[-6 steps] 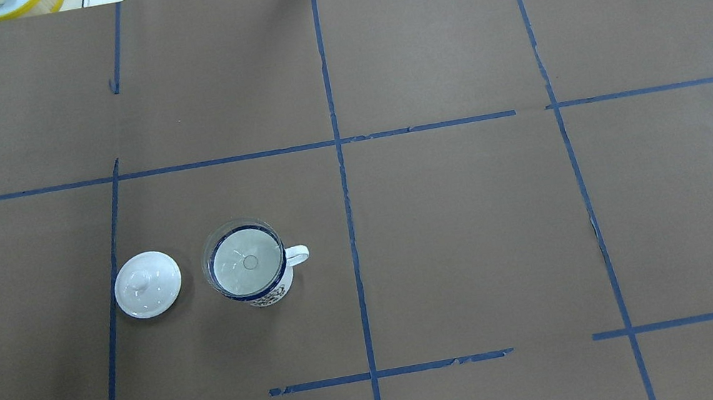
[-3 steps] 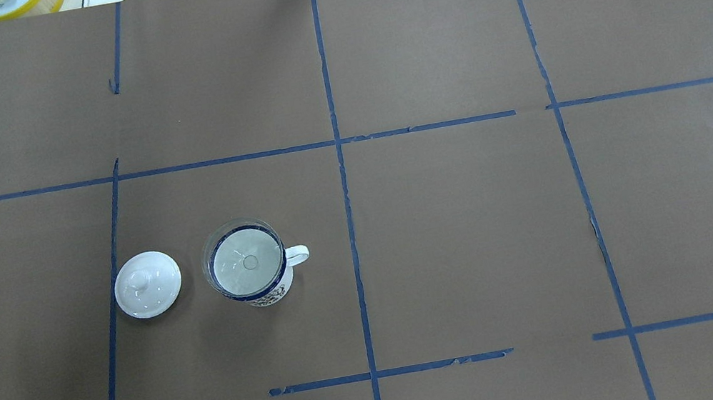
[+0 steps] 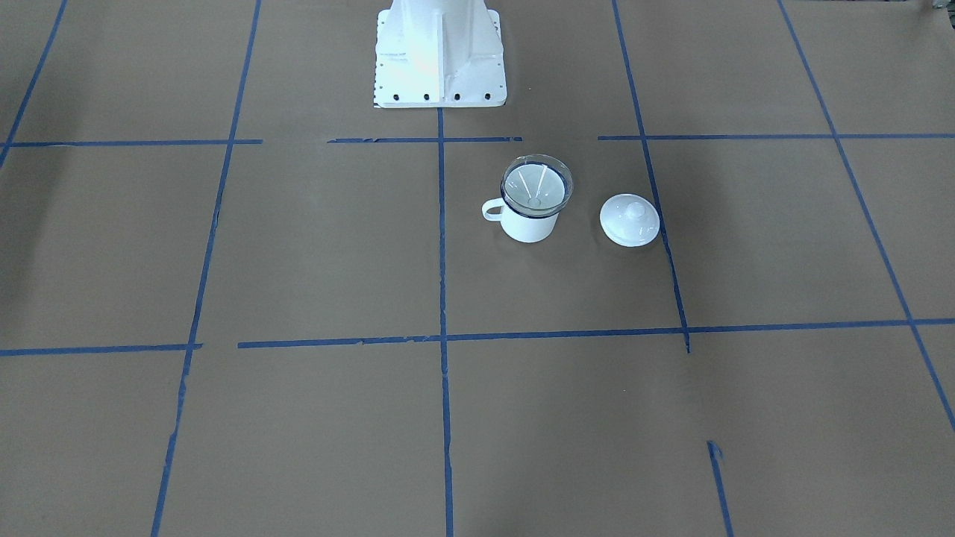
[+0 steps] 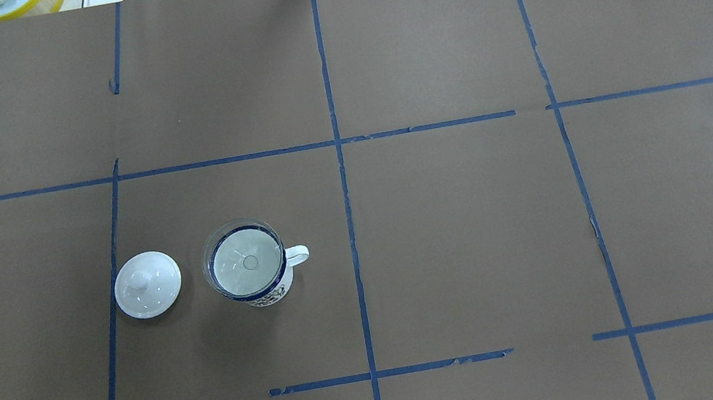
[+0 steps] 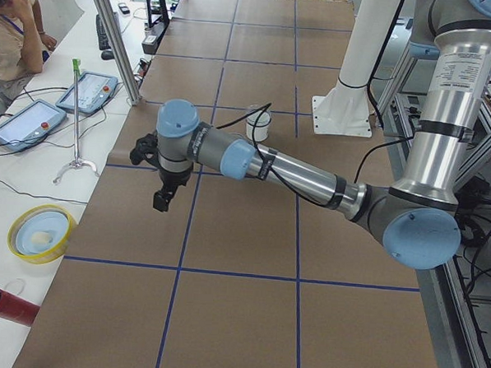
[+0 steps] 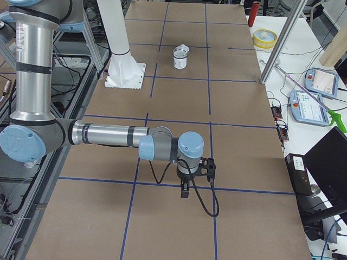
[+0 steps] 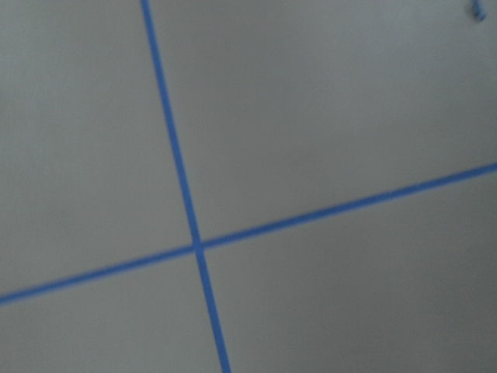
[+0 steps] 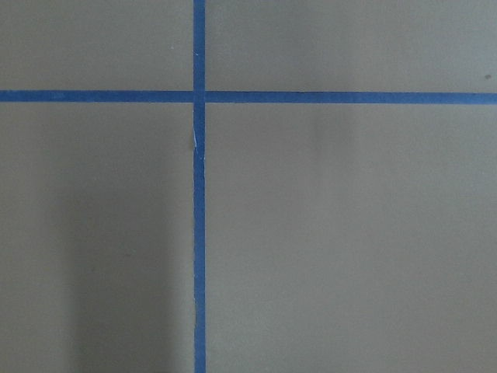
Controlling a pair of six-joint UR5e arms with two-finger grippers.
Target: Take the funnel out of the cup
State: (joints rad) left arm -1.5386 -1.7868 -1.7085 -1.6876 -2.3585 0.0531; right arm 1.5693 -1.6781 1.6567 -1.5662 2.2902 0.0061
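Note:
The clear funnel [image 4: 244,262] sits upright in the white cup [image 4: 272,295], its wide rim resting on the cup's dark blue rim. Both stand left of the table's middle line; the cup's handle points toward that line. They also show in the front view, funnel [image 3: 537,185] in cup [image 3: 530,227]. The left gripper [image 5: 161,201] hangs over bare table far from the cup; it shows only in the exterior left view, and it is open. The right gripper [image 6: 185,192] shows only in the exterior right view, far from the cup; it is open.
A white domed lid [image 4: 147,284] with a knob lies just left of the cup. The robot base [image 3: 439,52] stands at the near table edge. A yellow bowl [image 4: 12,4] sits beyond the far edge. An operator [image 5: 10,31] sits by the table's side.

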